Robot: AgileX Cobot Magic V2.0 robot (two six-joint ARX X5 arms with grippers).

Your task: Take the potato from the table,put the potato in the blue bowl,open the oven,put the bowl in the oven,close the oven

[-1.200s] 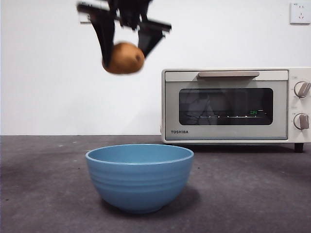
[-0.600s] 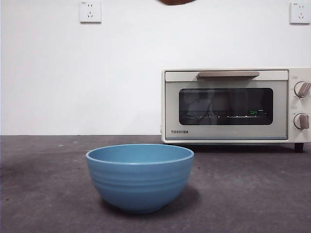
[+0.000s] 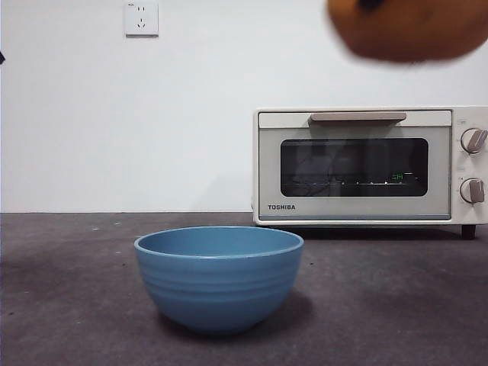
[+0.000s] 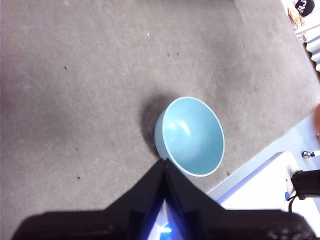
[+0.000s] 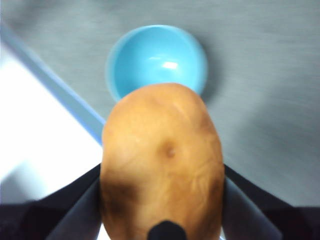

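Since half a second ago the potato (image 3: 412, 29) has shifted from a sliver at the top centre of the front view to a large blurred mass in the top right corner, above the oven (image 3: 370, 165). A second ago it hung upper left of the bowl.

Right tool (image 5: 161, 200): jaws spread on either side of the potato (image 5: 161, 165) and pressed against its flanks, holding it high in the air. In the right wrist view the blue bowl (image 5: 156, 60) sits far below on the tabletop (image 5: 265, 75), past the potato's far end; picture is motion-blurred.

Left tool (image 4: 164, 175): jaws closed together to a point, nothing between them. It hangs high over the tabletop (image 4: 75, 75), looking down on the blue bowl (image 4: 192, 135).

Blue bowl (image 3: 219, 276): upright on the dark speckled tabletop (image 3: 69, 305), interior bare in both wrist views.

Oven: cream TOSHIBA toaster oven at the back right, door closed, bar handle (image 3: 358, 117) across the top of the door, two knobs (image 3: 473, 140) on the right. A wall socket (image 3: 142, 18) shows on the white wall at upper left.
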